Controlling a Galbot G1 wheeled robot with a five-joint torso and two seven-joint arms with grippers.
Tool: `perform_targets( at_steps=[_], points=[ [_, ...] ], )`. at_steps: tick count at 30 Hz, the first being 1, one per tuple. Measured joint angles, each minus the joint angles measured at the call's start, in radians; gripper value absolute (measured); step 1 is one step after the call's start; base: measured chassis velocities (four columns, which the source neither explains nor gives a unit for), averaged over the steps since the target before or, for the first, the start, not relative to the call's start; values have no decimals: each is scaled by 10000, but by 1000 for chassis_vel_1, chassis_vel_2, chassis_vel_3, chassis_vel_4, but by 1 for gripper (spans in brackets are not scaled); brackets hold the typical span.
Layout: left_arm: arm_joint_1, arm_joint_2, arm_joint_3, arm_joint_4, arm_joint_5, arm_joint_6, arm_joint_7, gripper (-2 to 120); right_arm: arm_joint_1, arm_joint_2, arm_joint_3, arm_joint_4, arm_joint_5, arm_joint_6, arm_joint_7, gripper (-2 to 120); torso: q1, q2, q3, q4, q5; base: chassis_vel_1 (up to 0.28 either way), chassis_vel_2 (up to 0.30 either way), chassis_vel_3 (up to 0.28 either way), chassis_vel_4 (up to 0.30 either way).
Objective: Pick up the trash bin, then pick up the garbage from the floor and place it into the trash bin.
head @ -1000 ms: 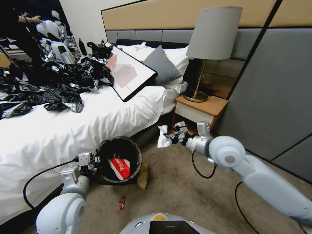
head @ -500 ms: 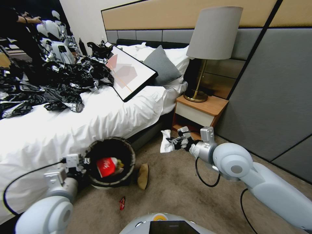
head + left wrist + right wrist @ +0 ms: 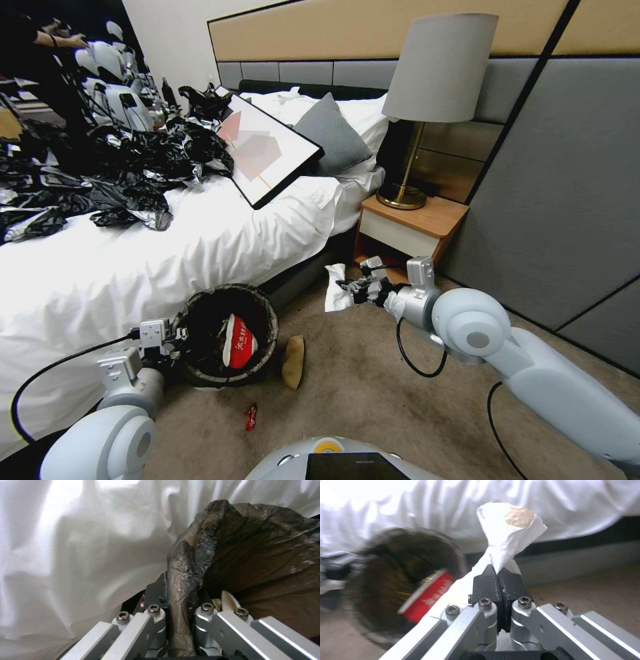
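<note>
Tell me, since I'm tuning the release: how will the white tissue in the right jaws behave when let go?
Likely floppy and very light: the white tissue is crumpled and pinched thin where the right gripper is shut on it. It would probably flutter rather than drop straight, so it may miss the trash bin that the left gripper holds.

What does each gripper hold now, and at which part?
The left gripper is clamped on the bag-covered rim of the trash bin. The right gripper pinches the white tissue near its middle.
</note>
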Motion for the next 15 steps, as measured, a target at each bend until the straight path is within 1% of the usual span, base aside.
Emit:
perform_targets(
  at_steps=[2,3,4,5,7,8,10,11,12,15],
  points=[
    [-110,15,57,202,83,0,22,4,646,109,-343,-90,245,183,-432,0,0,0,0,2,-4,0,0,0,0],
    [-110,15,57,202,83,0,22,4,646,109,-343,-90,245,183,-432,0,0,0,0,2,-4,0,0,0,0],
    [-160,12,80,285,128,1,31,4,1079,144,-573,-236,336,278,-872,0,0,0,0,4,0,0,0,0,0],
    [-182,2,91,310,141,1,40,4,1303,161,-711,-311,359,306,-1043,0,0,0,0,3,-1,0,0,0,0],
    [-250,-46,127,399,216,1,97,4,2304,349,-1510,-619,403,416,-1485,0,1,0,0,-1,3,0,0,0,0],
    [-250,-46,127,399,216,1,97,4,2304,349,-1510,-619,403,416,-1485,0,1,0,0,-1,3,0,0,0,0],
    [-284,-77,137,470,254,1,125,4,3299,737,-2252,-934,402,563,-1762,0,0,0,0,4,-8,0,0,0,0],
    [-300,-80,136,506,276,1,135,4,3736,999,-2667,-1090,409,578,-1795,0,1,0,1,5,0,0,0,0,0],
    [-300,-80,136,506,276,1,135,4,3736,999,-2667,-1090,409,578,-1795,0,1,0,1,5,0,0,0,0,0],
    [-342,-100,124,579,315,2,156,4,4704,1763,-3628,-1455,534,602,-1741,0,1,0,1,4,-6,0,0,0,0]
  ],
)
